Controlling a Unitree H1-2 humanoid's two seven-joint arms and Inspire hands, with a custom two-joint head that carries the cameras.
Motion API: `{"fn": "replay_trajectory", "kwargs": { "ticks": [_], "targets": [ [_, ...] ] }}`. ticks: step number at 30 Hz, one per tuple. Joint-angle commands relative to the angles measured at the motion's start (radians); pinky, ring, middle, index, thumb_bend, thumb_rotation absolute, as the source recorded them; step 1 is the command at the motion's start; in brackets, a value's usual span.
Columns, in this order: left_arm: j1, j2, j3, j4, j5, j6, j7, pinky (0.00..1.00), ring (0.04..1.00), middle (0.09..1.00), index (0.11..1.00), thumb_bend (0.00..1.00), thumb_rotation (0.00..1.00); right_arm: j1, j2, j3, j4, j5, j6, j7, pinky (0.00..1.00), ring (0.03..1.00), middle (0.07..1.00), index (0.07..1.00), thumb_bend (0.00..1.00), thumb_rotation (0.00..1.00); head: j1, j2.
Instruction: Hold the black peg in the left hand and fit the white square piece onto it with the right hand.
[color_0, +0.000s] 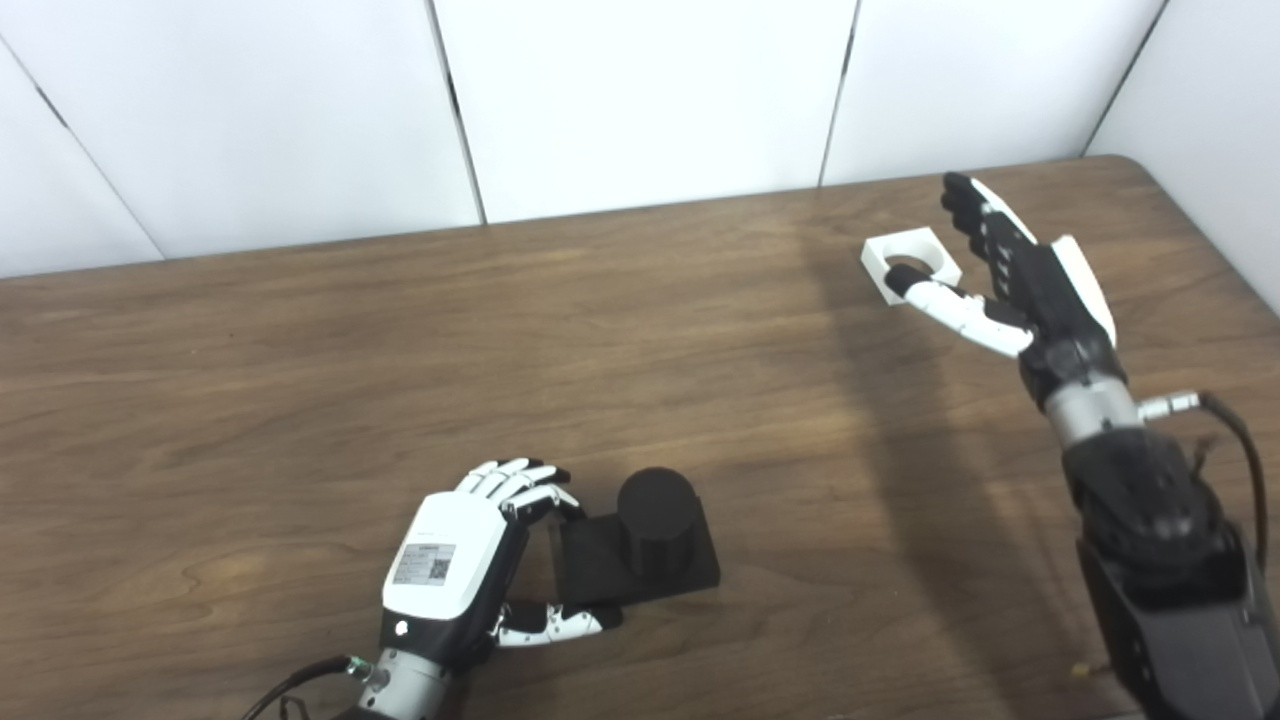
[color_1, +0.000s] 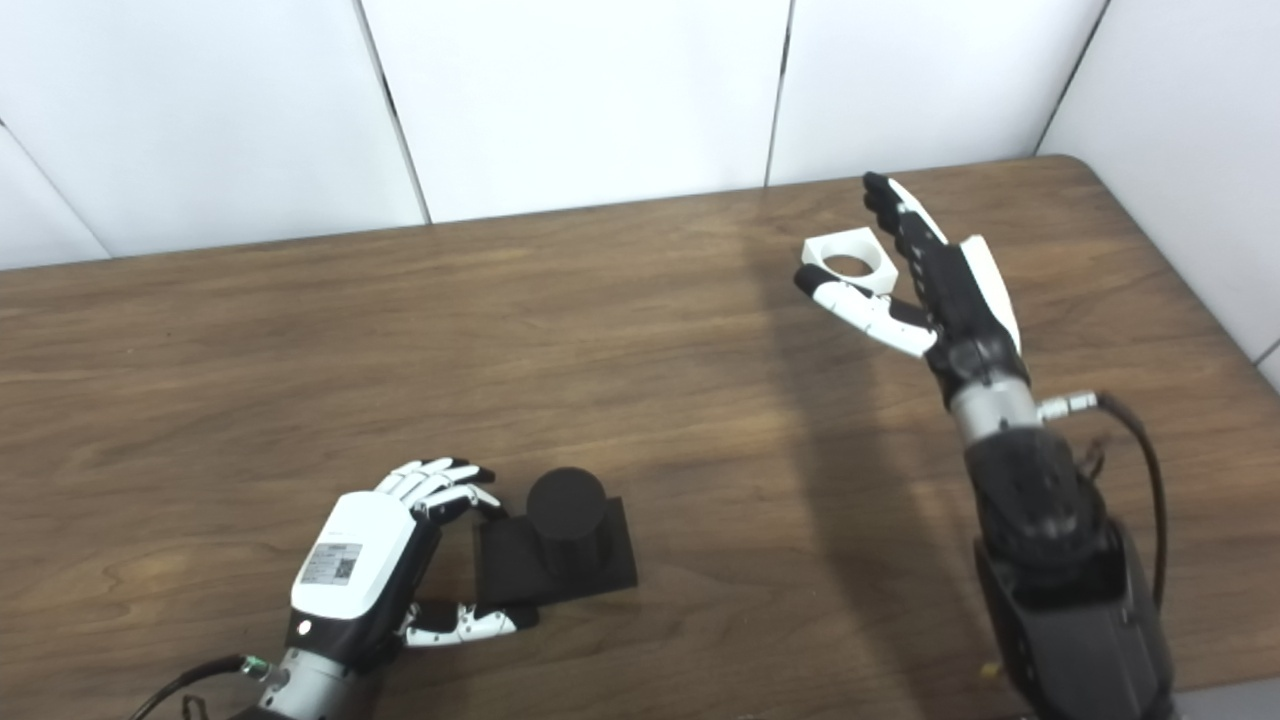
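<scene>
Nearest, the left robot hand (color_0: 455, 570) cups the peg's (color_0: 655, 520) black base on the tabletop (color_0: 300, 400), fingers curled, thumb at its near edge. Farther right, the right robot hand (color_0: 1020, 280) spreads wide beside the white piece (color_0: 908, 262).

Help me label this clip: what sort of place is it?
Probably a lab test bench: a bare wooden table against plain white wall panels, holding only a black peg and white square piece.

Right hand (color_0: 1010, 285): thumb overlaps the near edge of the white square piece (color_0: 908, 262); contact cannot be confirmed. Left hand (color_0: 455, 565): palm side hidden, its contact with the black peg (color_0: 640, 545) base is unclear. Both forearms cut by the bottom edge.
</scene>
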Motion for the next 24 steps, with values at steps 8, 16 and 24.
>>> {"fn": "replay_trajectory", "kwargs": {
  "ticks": [8,16,24],
  "targets": [
    [0.029,0.037,-0.008,0.073,0.003,0.007,-0.066,0.8,0.82,0.796,0.487,0.52,0.05,-0.243,-0.176,0.064,0.143,-0.333,-0.007,0.27,0.88,0.997,0.992,0.967,0.89,0.24,-0.015,-0.035],
    [0.03,0.037,-0.009,0.081,0.003,0.004,-0.054,0.81,0.822,0.798,0.487,0.52,0.05,-0.404,-0.248,0.123,0.25,-0.564,-0.007,0.564,0.92,1.0,1.0,0.977,0.96,0.2,-0.028,-0.041],
    [0.033,0.033,-0.015,0.079,0.009,0.01,-0.053,0.81,0.822,0.798,0.488,0.52,0.05,-0.532,-0.327,0.254,0.397,-0.653,-0.024,0.668,1.0,1.0,1.0,0.975,0.99,0.21,-0.018,-0.043]
  ]
}}
